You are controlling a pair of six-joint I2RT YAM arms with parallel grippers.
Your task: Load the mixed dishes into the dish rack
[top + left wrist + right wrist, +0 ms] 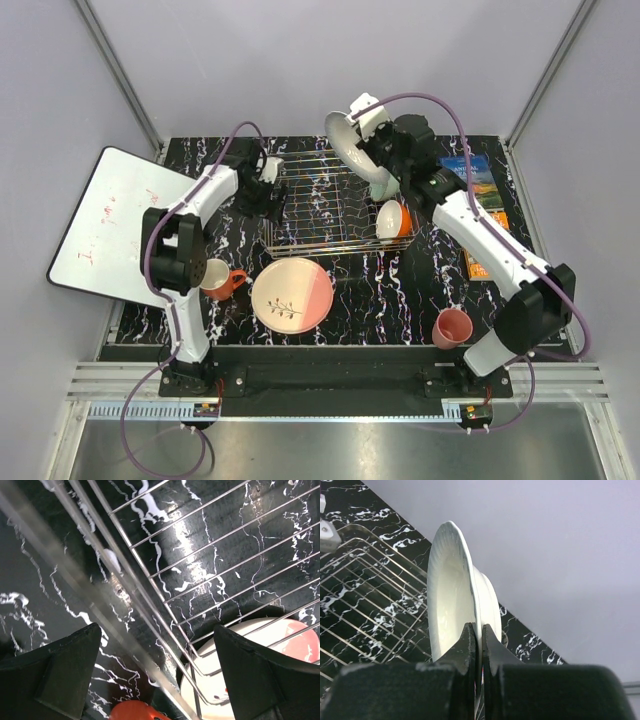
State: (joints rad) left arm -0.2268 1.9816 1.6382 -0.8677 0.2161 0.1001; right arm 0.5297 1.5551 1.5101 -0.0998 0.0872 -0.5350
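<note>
The loading looks partway along. The right hand is clamped on the rim of the white plate, holding it on edge in the upper middle of the overhead view, above the far right corner of the dish rack. In the right wrist view its fingers pinch the plate's lower rim, with the rack's wires lower left of it, so the plate is carried but not yet between any tines. The left hand sits at the rack's left edge with its jaws wide apart. In the left wrist view the rack's rim wire runs between the two fingers and nothing is gripped. The middle of the rack shows only wire over the table. The orange bowl lies at the rack's right edge; I cannot tell whether it is inside or just beside. A pale shape at the upper right corner, likely the mint-green bowl, is mostly hidden under the right arm. Left to load, lying on the table below the rack in the frame, are the pink-and-cream plate in the centre, the orange-red mug to its left and the pink cup at lower right.
</note>
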